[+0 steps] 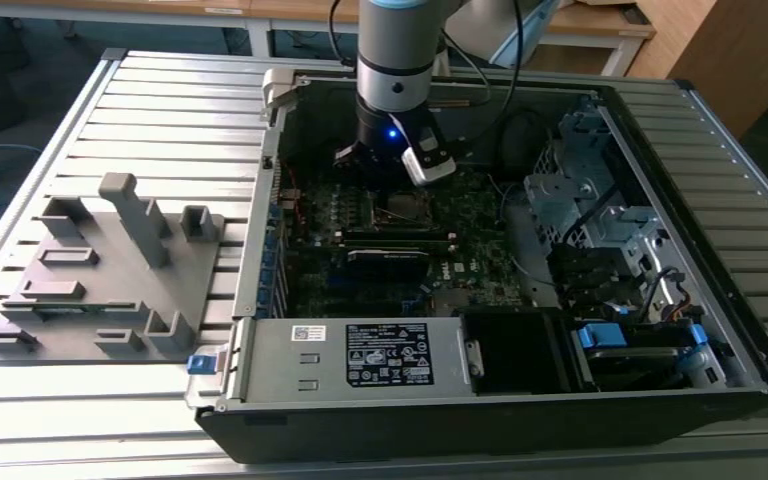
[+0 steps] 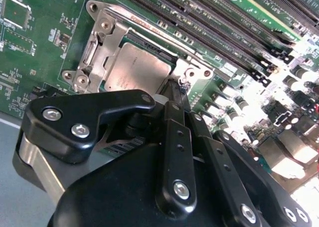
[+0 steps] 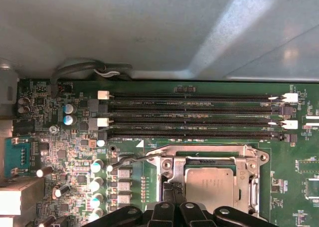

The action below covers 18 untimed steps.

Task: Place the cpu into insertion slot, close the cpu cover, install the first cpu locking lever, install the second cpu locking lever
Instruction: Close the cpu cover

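Noted cpu point(image 2: 137, 67) seated in insertion slot point(image 1: 402, 207), mid-frame in exterior view, cpu cover point(image 2: 107, 42) down over it. Found gripper point(image 2: 175, 87) jaws together at cover's edge. Judged lever point(image 3: 132, 158) needed slow, steady pressing, clear of board.

A slatted grey metal table point(image 1: 157, 110) stands before pale wooden desks point(image 1: 595, 24).
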### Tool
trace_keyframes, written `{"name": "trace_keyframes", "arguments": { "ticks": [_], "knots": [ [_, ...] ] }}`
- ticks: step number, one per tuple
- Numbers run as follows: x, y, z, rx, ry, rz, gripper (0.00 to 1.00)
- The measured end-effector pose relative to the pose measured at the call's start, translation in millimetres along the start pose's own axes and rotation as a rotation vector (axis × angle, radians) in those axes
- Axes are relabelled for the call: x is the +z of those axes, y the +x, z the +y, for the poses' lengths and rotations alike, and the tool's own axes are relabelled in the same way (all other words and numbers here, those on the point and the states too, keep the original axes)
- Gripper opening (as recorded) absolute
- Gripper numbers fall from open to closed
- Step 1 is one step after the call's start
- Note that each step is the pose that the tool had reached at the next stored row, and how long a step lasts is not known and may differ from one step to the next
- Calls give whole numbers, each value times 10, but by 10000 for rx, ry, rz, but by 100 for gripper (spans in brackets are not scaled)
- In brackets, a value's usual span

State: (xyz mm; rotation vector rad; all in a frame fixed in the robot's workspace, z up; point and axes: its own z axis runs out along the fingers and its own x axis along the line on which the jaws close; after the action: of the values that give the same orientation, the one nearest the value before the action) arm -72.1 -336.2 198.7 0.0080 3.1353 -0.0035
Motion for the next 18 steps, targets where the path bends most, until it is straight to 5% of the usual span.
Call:
{"name": "trace_keyframes", "arguments": {
  "ticks": [11,18],
  "knots": [
    [6,0,1,1,-4,-3,10],
    [-55,-1,1,1,-5,-3,10]
  ]
}}
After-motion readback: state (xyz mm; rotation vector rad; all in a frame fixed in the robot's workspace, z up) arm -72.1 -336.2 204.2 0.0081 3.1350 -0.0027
